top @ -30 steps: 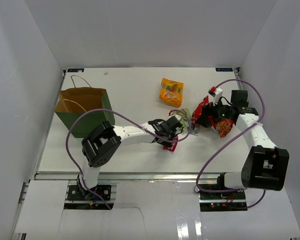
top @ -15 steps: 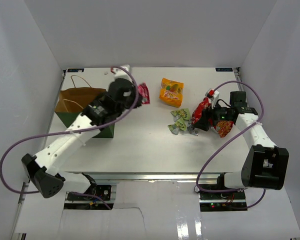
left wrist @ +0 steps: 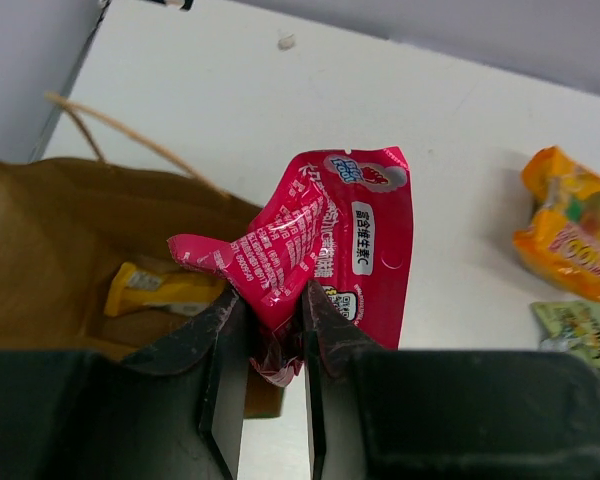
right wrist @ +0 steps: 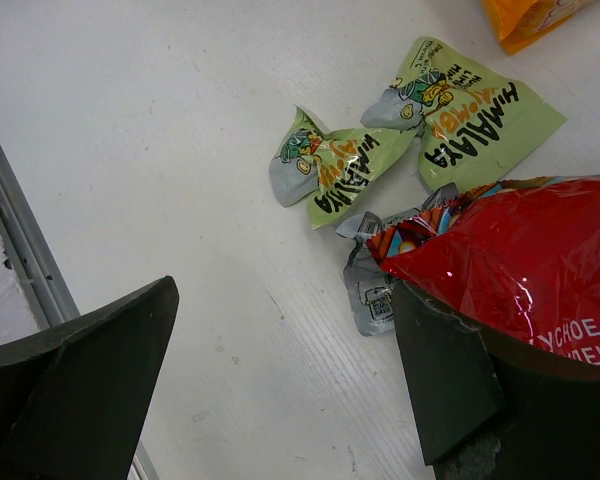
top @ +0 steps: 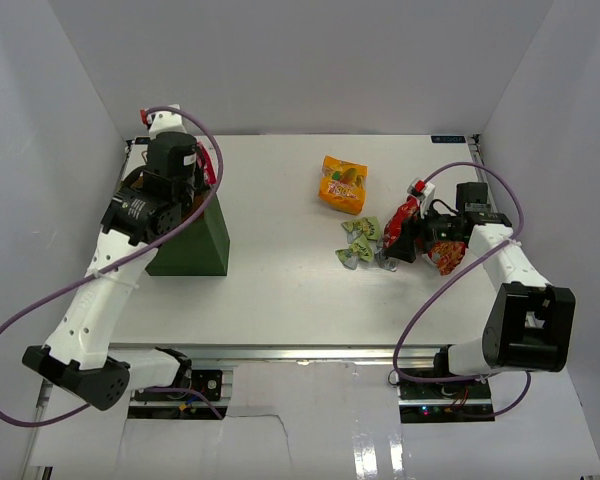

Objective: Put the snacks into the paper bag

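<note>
My left gripper (top: 200,172) is shut on a pink sachet (left wrist: 332,238) and holds it above the open mouth of the paper bag (top: 198,240), whose brown inside (left wrist: 50,250) holds a yellow packet (left wrist: 162,290). My right gripper (top: 396,240) is open, low over the table. The red chip bag (right wrist: 530,260) lies against its right finger (right wrist: 450,380). Two green sachets (right wrist: 340,165) and a silver sachet (right wrist: 370,292) lie just ahead of it. The orange-yellow pouch (top: 343,184) lies further back. No dark brown bar shows.
White walls close in the table on the left, back and right. The table's near edge has a metal rail (right wrist: 20,240) close to the right gripper. The bag's loop handle (left wrist: 110,140) sticks out at its back.
My left arm has swung from the middle of the table up and left, carrying the pink sachet over the paper bag. The right arm has barely moved.
</note>
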